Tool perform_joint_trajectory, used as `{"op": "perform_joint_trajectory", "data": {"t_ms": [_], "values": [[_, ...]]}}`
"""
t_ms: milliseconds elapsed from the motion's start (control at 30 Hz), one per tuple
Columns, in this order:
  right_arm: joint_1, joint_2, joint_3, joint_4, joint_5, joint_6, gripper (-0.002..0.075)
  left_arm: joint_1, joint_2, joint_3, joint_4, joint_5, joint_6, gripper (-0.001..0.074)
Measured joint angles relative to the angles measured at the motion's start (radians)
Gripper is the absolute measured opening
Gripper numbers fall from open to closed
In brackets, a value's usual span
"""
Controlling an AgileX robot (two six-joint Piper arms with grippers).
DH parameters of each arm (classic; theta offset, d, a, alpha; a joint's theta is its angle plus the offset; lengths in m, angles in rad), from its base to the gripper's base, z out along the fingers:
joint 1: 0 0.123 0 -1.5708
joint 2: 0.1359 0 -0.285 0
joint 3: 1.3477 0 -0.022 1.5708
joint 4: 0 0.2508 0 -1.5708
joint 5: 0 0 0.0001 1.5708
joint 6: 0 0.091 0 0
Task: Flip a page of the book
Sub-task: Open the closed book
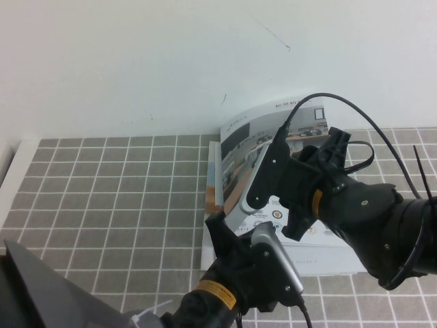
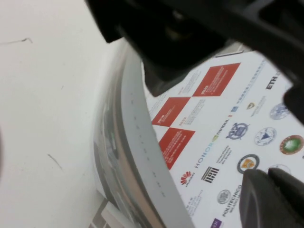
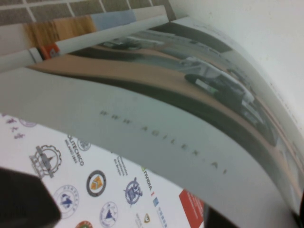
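Nearest, the left gripper [image 1: 220,229] sits low at the book's [image 1: 300,246] near left corner on the tiled worktop [image 1: 109,198]; whether it is clenched I cannot tell. Beyond it, the right gripper [image 1: 293,170] reaches over the logo pages, its grip likewise unclear. Farther back, the page [image 1: 263,133] arches upward, photo face showing, toward the white wall [image 1: 171,61].
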Motion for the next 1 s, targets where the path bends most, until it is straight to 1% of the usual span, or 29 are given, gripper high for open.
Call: {"op": "perform_joint_trajectory", "data": {"t_ms": [333, 633, 733, 867, 1000], "values": [[0.0, 0.0, 0.0, 0.0, 0.0, 0.01, 0.0342, 0.069, 0.024, -0.015, -0.006, -0.027, -0.031, -0.0002], [0.0, -0.002, -0.001, 0.0, 0.009, 0.001, 0.0347, 0.091, 0.025, -0.015, 0.018, -0.024, -0.098, -0.0002], [0.0, -0.014, -0.001, 0.0, 0.034, -0.036, 0.0372, 0.093, 0.025, -0.015, 0.021, -0.024, -0.113, -0.0002], [0.0, -0.065, -0.001, 0.002, 0.05, -0.058, 0.0433, 0.099, 0.025, -0.015, 0.024, -0.026, -0.117, -0.0002], [0.0, -0.143, -0.001, 0.054, 0.058, -0.063, 0.046, 0.099, 0.025, -0.015, 0.024, -0.026, -0.119, -0.0002]]}}
